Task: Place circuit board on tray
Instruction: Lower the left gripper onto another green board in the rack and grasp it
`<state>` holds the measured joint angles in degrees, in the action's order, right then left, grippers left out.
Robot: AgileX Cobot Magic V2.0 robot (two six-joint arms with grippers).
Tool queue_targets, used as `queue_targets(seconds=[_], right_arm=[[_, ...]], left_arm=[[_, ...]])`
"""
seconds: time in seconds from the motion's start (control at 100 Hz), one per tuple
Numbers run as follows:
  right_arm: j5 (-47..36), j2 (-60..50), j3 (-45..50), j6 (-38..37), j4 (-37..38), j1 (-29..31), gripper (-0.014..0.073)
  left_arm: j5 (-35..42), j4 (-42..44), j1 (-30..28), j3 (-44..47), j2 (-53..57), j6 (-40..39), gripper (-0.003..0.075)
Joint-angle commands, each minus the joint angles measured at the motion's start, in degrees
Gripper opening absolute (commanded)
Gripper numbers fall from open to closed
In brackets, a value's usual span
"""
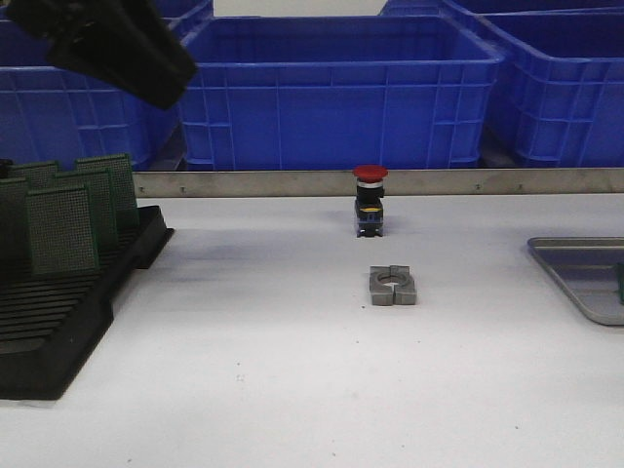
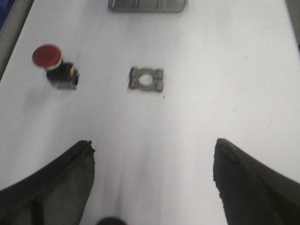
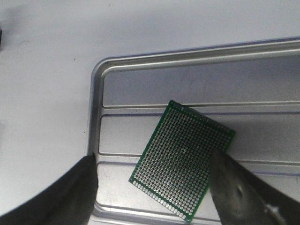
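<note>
A green perforated circuit board [image 3: 180,145] lies flat and askew on the ribbed floor of the silver-grey metal tray [image 3: 187,54]. My right gripper [image 3: 152,157] is open just above it, one finger on each side, and one finger hides part of the right edge of the board. The tray also shows at the right edge of the front view [image 1: 575,283] and in the left wrist view [image 2: 147,5]. My left gripper [image 2: 152,150] is open and empty, high above the table at the far left [image 1: 146,68].
A black slotted rack [image 1: 58,322] at the left holds several upright green boards [image 1: 63,229]. A red push button [image 1: 370,200] and a grey metal clamp block [image 1: 393,286] stand mid-table. Blue crates [image 1: 331,88] line the back behind a metal rail [image 1: 292,182].
</note>
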<state>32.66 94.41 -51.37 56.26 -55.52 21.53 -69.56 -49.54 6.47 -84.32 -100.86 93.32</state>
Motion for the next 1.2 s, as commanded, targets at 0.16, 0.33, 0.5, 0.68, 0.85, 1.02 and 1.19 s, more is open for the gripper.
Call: queue_targets(seconds=[0.16, 0.33, 0.5, 0.68, 0.85, 1.02, 1.19], right_arm=[[0.36, -2.74, -1.51, 0.27, -1.03, 0.36, 0.0524], [0.36, -2.74, -1.51, 0.27, -1.03, 0.36, 0.0524], [0.54, -2.74, -1.51, 0.27, -1.03, 0.36, 0.0524], [0.59, -2.74, -1.51, 0.27, -1.03, 0.36, 0.0524], [0.75, -2.74, -1.51, 0.27, -1.08, 0.36, 0.0524], [0.75, -2.74, -1.51, 0.27, -1.08, 0.36, 0.0524], [0.96, -2.74, -1.51, 0.27, -1.08, 0.36, 0.0524]], left_arm=[[-1.95, 9.4, -7.79, -1.94, 3.06, -0.55, 0.0503], [0.58, 13.55, -11.02, -1.94, 3.06, -0.55, 0.0503], [1.37, 14.44, -11.42, -1.94, 2.17, -0.55, 0.0503], [0.7, 14.25, -10.75, -1.84, 0.26, -0.55, 0.0501], [0.69, 13.86, -9.99, -1.84, -2.16, -0.55, 0.0501], [0.85, 13.86, -9.51, -1.84, -5.05, -0.55, 0.0499], [0.48, 13.46, -9.51, -1.84, -7.38, -0.55, 0.0432]])
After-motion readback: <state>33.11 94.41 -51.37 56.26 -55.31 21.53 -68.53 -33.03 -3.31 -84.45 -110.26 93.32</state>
